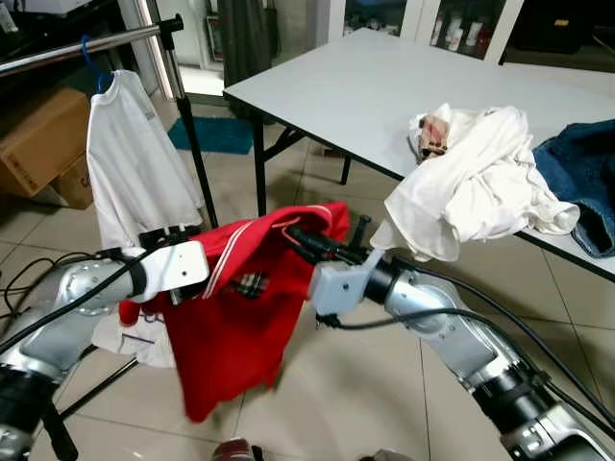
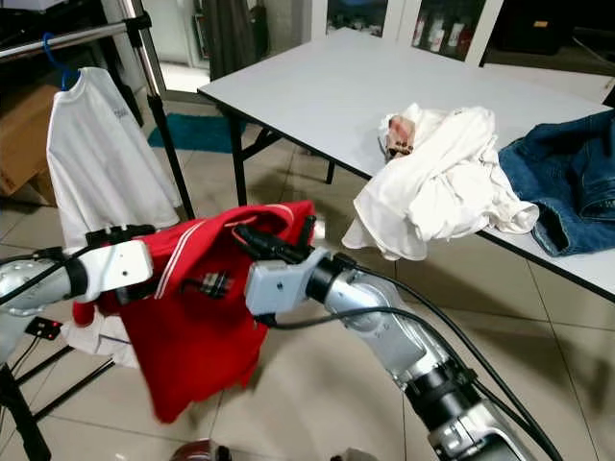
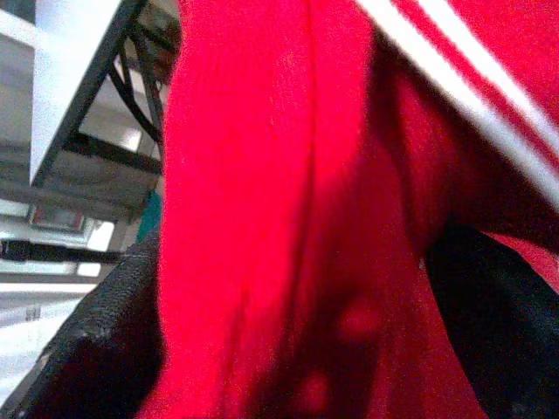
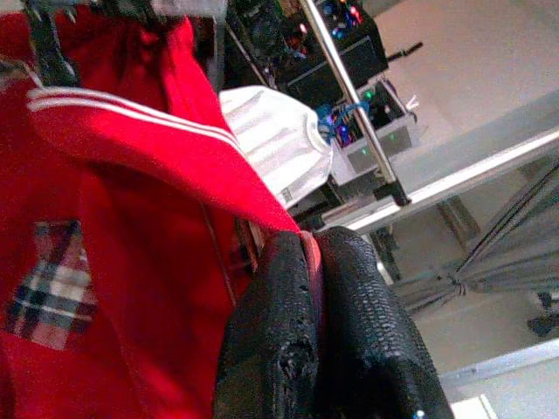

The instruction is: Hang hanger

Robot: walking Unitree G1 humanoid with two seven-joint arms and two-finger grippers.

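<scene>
Red polo shirt with white collar stripes and a plaid patch, held in the air between the two grippers, in front of the robot and above the tiled floor. Its collar edge runs roughly level from the robot's left to its right; the body of the shirt hangs straight down from that line, so the long axis is vertical. Whether there is a hanger inside the shirt cannot be made out.

Left gripper: forearm reaching in from the lower left, nearly level, fingers at the shirt's left shoulder. In the left wrist view, red cloth lies between the two black fingers, which stand apart with the fabric bunched in the gap.

Right gripper: forearm rising from the lower right, bent at the elbow and pointing left toward the collar. In the right wrist view, the two fingers are pressed close together, pinching a thin edge of the red cloth.

Clothes rail: up and to the left, behind the shirt, carrying a white shirt on a blue hanger. White table: to the right, bearing a heap of white cloth and blue jeans.
</scene>
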